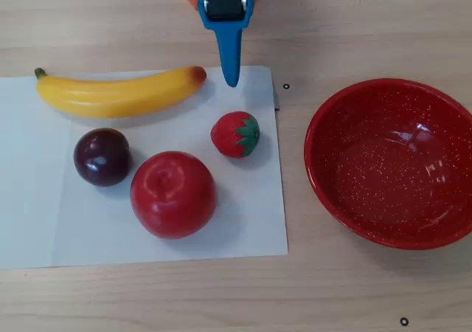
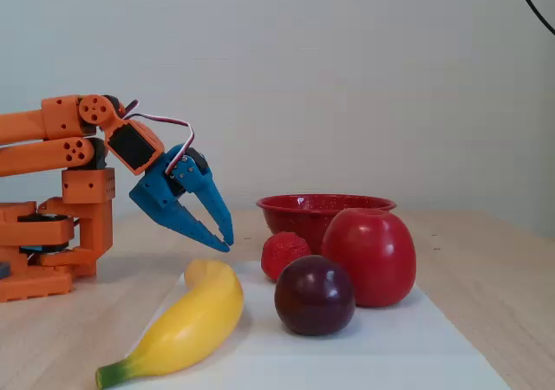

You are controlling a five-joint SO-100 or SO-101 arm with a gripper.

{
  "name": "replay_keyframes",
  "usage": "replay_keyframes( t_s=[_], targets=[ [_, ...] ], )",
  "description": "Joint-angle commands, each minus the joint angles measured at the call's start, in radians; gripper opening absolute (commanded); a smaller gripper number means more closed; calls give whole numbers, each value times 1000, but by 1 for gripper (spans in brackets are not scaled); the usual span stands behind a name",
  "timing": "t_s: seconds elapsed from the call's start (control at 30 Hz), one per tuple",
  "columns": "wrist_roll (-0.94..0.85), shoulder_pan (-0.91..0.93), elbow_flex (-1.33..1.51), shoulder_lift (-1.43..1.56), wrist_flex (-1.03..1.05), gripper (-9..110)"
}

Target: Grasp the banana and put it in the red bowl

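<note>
hand (image 2: 227, 242): nearly closed, empty | banana (image 1: 118, 92): on paper, reddish tip just beside hand

Glossy plastic banana (image 1: 118, 94), speckled enamel bowl (image 1: 346, 199), wood table (image 1: 354, 44).

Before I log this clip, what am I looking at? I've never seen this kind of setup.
It is a small orange robot arm with blue jaws, the gripper, on a wooden table. One picture looks straight down; the fixed view looks from table height at the side. On a white sheet lie a banana, a dark plum, an apple and a strawberry. An empty red bowl sits beside the sheet. The jaws hold nothing: they hang nearly closed above the banana's brown tip, apart from it.
</note>
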Motion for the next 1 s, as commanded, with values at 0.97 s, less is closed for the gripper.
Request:
replay_keyframes(
  t_s=[0.97],
  targets=[
    [115,-74,-337,-258,186,0]
  ],
)
